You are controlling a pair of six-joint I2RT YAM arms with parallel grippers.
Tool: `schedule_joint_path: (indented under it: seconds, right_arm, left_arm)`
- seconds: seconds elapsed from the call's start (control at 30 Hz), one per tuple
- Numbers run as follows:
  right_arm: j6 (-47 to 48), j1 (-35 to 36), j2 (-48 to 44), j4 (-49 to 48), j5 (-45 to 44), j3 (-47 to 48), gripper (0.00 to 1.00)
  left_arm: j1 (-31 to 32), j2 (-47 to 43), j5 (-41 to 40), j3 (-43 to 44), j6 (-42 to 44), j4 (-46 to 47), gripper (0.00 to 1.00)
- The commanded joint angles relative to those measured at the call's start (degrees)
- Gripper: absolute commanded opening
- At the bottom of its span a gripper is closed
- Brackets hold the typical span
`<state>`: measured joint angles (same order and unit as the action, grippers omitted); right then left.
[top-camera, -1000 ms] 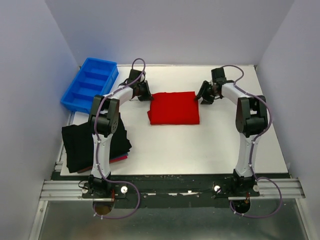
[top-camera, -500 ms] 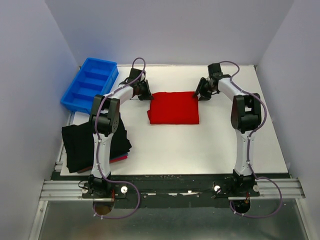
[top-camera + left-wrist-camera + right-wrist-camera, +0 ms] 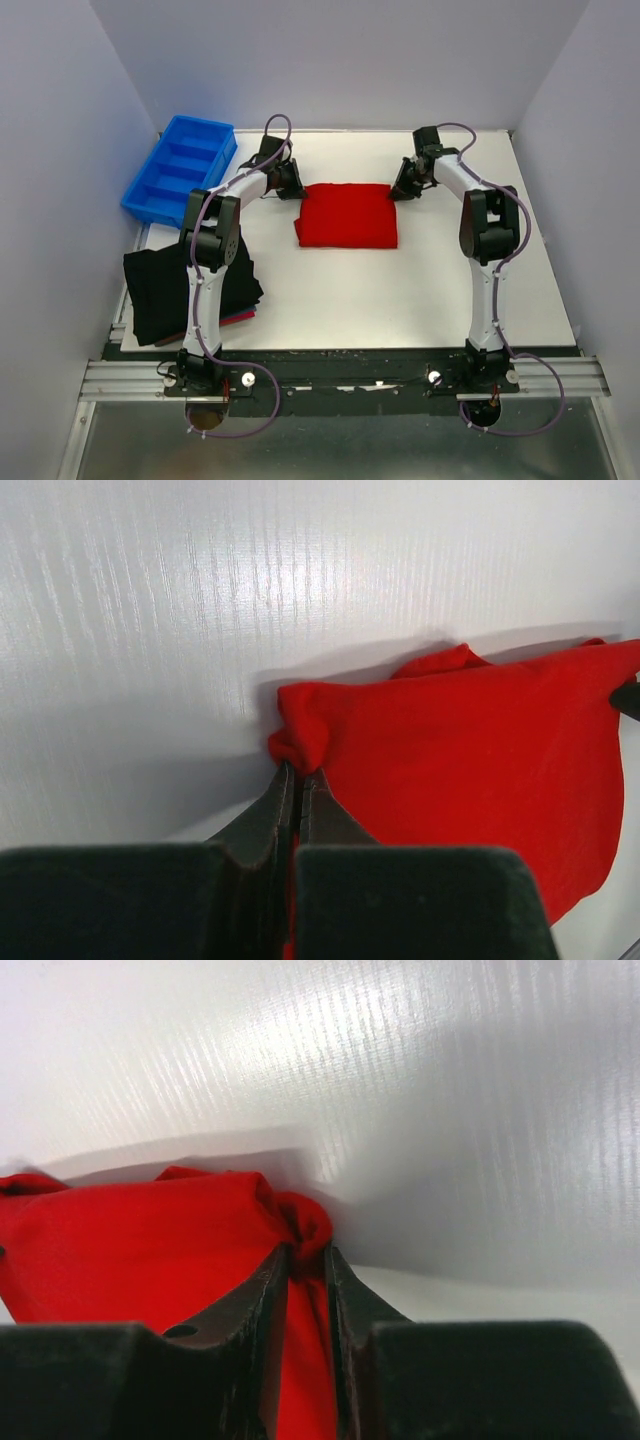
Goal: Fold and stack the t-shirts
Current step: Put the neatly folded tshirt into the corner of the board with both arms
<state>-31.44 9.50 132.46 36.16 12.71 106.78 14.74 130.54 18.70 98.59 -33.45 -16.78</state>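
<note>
**Corners of the red t-shirt [image 3: 347,216] pinched from both sides**

We are gripping the red t-shirt at its two far corners. The left jaws are pressing shut on a small bunch of cloth at the far left corner. The right jaws are clamping a similar bunch at the far right corner. Both wrist views are showing red fabric squeezed between the tips.

The shirt is lying in the middle of the table [image 3: 400,300], already folded into a compact rectangle. We are taking it at two matching corners, we think, so that the far edge is hanging straight between the arms once lifted. That would be serving either one more fold toward the near side or the carrying to the pile.

The pile [image 3: 185,290] is sitting at the near left edge of the table, well apart from the red shirt. It is probably placed there to leave the middle as working space.

Now we are counting. We are seeing one red shirt and one pile. The pile is showing a black shirt on top and a dark-red edge [image 3: 240,318] under it, so at least two folded shirts; the exact number we cannot tell. One blue bin [image 3: 180,168] is standing at the far left, apart from all the shirts. Two arms are working, and both are occupied with the same shirt.
</note>
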Motion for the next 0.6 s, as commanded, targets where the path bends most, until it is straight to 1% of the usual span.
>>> schedule_joint_path:
  seconds: [0.0,0.03,0.1,0.13,0.2,0.27,0.43,0.57]
  right_arm:
    - [0.3,1.2,2.8,2.2,2.8,0.5,0.22]
    - [0.8,1.2,3.1,2.4,3.3,1.4,0.15]
    - [1.9,1.2,3.9,4.0,4.5,4.2,0.04]
    - [2.4,1.2,4.3,4.9,4.5,6.0,0.01]
    - [3.2,1.2,3.5,6.5,3.5,7.6,0.01]
    - [3.7,1.2,0.5,5.2,2.9,5.9,0.01]
    - [4.3,1.2,-10.6,-0.6,3.3,-4.4,0.01]
    - [4.7,1.2,-20.2,-3.5,5.0,-11.0,0.01]
  left_arm:
    - [0.1,1.7,-0.8,1.0,0.3,-1.8,0.00]
    - [0.1,1.7,-0.8,1.0,0.3,-1.7,0.00]
    - [0.1,1.5,-0.8,1.0,0.4,-1.8,0.00]
    - [0.2,1.3,-0.9,0.9,0.4,-1.9,0.00]
    - [0.1,0.8,-1.2,0.9,0.6,-2.3,0.00]
    - [0.1,-0.8,-1.5,0.3,0.8,-2.8,0.00]
    - [0.1,-8.4,-3.6,-3.7,0.1,-2.5,0.00]
    - [0.2,-17.0,-3.8,-8.9,-1.7,-1.1,0.00]
